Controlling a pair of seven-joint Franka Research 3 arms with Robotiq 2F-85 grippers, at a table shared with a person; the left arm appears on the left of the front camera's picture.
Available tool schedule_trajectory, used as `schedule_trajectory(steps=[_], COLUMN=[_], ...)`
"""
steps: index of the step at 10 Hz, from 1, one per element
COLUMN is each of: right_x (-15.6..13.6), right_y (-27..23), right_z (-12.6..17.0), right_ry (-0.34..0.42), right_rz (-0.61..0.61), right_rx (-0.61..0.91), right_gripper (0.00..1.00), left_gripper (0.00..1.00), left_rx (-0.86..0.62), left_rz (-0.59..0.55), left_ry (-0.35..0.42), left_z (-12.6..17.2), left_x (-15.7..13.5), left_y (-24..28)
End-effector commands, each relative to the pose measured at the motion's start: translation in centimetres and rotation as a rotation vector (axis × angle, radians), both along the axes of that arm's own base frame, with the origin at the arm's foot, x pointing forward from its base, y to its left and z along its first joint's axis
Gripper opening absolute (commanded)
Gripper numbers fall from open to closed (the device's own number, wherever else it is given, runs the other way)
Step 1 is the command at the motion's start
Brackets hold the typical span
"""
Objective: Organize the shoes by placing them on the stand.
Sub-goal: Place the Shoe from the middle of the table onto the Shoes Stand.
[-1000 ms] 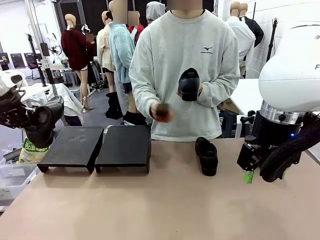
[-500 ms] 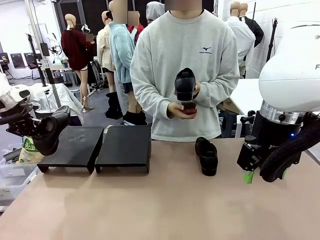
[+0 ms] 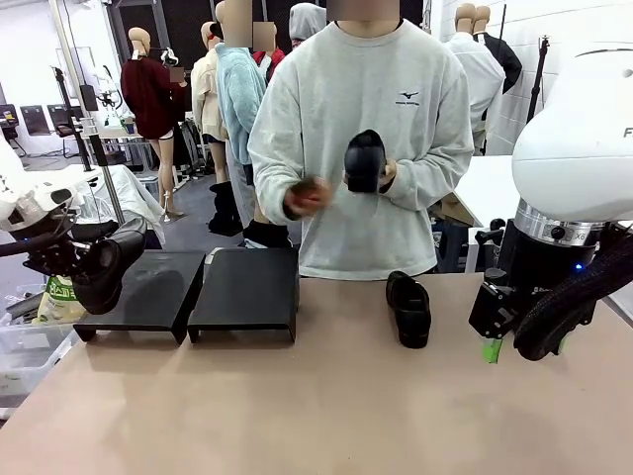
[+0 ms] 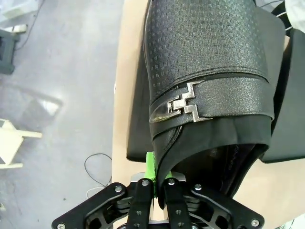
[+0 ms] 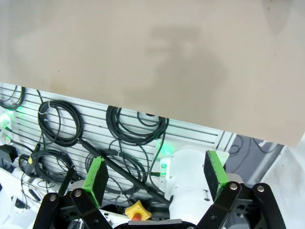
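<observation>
Lowered since the earlier frame, the left gripper (image 4: 157, 186) clamps a shoe (image 3: 109, 265) by its heel rim above the stand's (image 3: 247, 289) left edge. Right gripper (image 5: 155, 174), jaws wide, hangs near the desk's (image 3: 316, 406) right edge. Second shoe (image 3: 408, 309) lies toward the far edge; a hand (image 3: 384, 178) holds a third shoe (image 3: 364, 158).

The stand (image 3: 188, 287) sits on the table's (image 3: 316, 406) left, one shoe (image 3: 408, 309) lies well right of it — a second shoe (image 3: 104, 265) hangs over the stand's left end, a third shoe (image 3: 364, 160) behind, in a person's hand (image 3: 387, 178).
</observation>
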State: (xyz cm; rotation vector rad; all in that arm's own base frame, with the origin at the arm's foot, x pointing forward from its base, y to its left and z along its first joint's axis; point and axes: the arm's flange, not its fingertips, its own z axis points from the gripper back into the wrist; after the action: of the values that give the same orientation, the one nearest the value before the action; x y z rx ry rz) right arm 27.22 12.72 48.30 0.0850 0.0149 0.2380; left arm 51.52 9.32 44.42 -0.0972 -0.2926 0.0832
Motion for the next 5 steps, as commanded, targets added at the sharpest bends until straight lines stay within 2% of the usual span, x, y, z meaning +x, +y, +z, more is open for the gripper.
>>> schedule_trajectory(steps=[1, 5], right_x=[-0.1, -0.1], right_y=[0.3, 0.3], right_z=[-0.1, -0.1], right_ry=[0.006, 0.006], right_rz=[-0.012, -0.012], right_rx=[0.012, 0.012], right_gripper=[1.00, 1.00], left_gripper=[0.00, 0.00], left_rx=[-0.033, -0.082], left_rz=[0.013, 0.053], left_ry=[-0.028, -0.014], left_z=[0.4, -1.0], left_x=[1.5, 2.3], left_y=[1.1, 2.4])
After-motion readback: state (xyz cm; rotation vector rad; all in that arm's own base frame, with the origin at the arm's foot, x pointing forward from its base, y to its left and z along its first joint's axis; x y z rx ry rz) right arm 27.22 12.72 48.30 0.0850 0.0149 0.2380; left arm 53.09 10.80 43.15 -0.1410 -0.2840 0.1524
